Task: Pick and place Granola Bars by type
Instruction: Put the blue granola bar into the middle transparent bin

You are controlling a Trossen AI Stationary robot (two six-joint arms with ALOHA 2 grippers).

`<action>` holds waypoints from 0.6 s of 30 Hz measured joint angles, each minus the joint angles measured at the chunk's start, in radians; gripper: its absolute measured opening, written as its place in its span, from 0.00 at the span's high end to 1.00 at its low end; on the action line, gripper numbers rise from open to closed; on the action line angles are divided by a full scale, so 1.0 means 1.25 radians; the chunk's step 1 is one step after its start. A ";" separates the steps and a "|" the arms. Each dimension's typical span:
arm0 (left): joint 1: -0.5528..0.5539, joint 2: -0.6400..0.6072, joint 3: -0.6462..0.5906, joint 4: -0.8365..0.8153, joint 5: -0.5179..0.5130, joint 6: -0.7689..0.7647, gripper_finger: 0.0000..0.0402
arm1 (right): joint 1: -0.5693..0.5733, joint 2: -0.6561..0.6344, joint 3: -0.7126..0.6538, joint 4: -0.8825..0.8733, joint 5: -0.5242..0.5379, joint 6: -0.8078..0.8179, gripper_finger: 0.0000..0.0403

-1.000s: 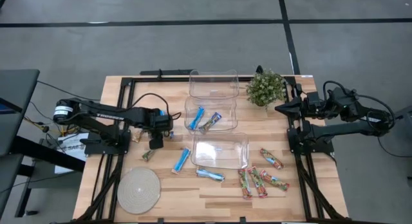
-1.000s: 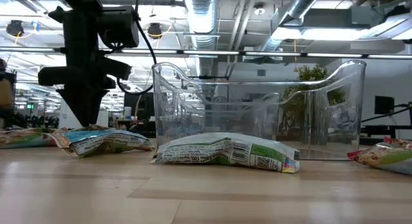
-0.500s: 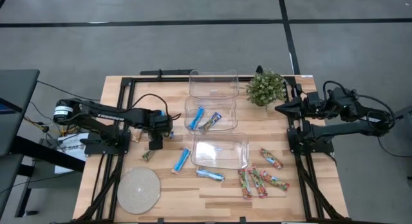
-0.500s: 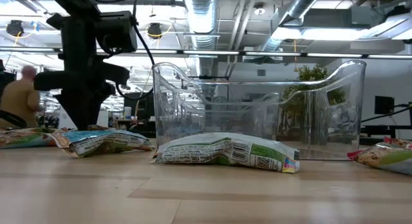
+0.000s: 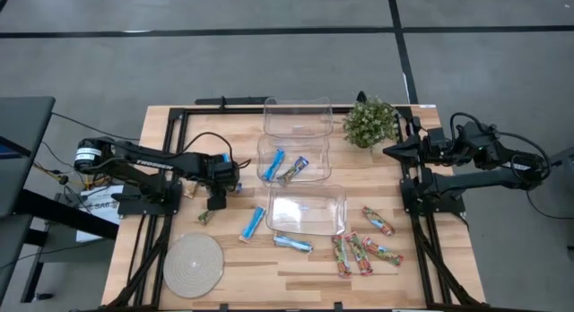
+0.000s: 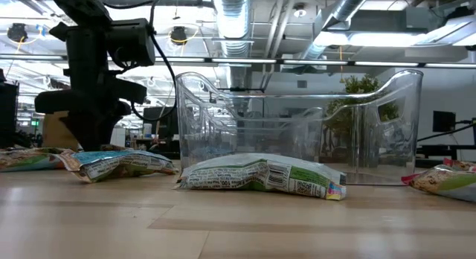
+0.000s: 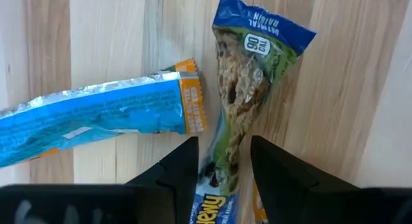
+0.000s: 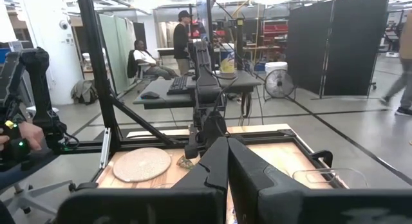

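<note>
A tan-brown and blue granola bar point(image 7: 248, 89) lies flat on the wood table at the left point(image 5: 206, 217). My left gripper point(image 7: 224, 169) points down over it point(image 5: 215, 201), open, one finger on either side of the bar's near part. A bright blue bar point(image 7: 96, 118) lies beside it point(image 5: 253, 223). The middle clear bin point(image 5: 293, 146) holds a blue bar point(image 5: 273, 163) and a tan-brown bar point(image 5: 294, 169). Several red-green-orange bars point(image 5: 363, 253) lie at the near right. My right gripper point(image 8: 226, 159) waits shut, raised at the table's right edge point(image 5: 387, 151). My left gripper comes from above, pointing down, its fingers point(image 7: 174, 176) across the tan-brown bar's near part point(image 7: 225, 147), close on both sides. Whether they touch the wrapper I cannot tell. The bar lies flat on the table.
Two more clear bins stand in line with the middle one, one far point(image 5: 297, 116) and one near point(image 5: 306, 210). Another blue bar point(image 5: 292, 244) lies by the near bin. A potted plant point(image 5: 369, 122) is at the far right, a round woven mat point(image 5: 193, 263) at the near left.
</note>
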 joint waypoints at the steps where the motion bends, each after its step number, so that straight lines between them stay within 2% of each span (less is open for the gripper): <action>1: 0.000 0.000 0.000 0.000 0.000 -0.001 0.69 | 0.000 0.000 0.000 0.000 0.000 0.000 1.00; 12: 0.000 0.000 0.000 0.003 0.029 -0.055 0.91 | 0.000 0.000 0.000 0.000 0.000 0.000 1.00; 18: 0.000 0.000 0.001 0.025 0.046 -0.109 0.96 | 0.000 0.000 0.000 0.000 0.000 0.000 1.00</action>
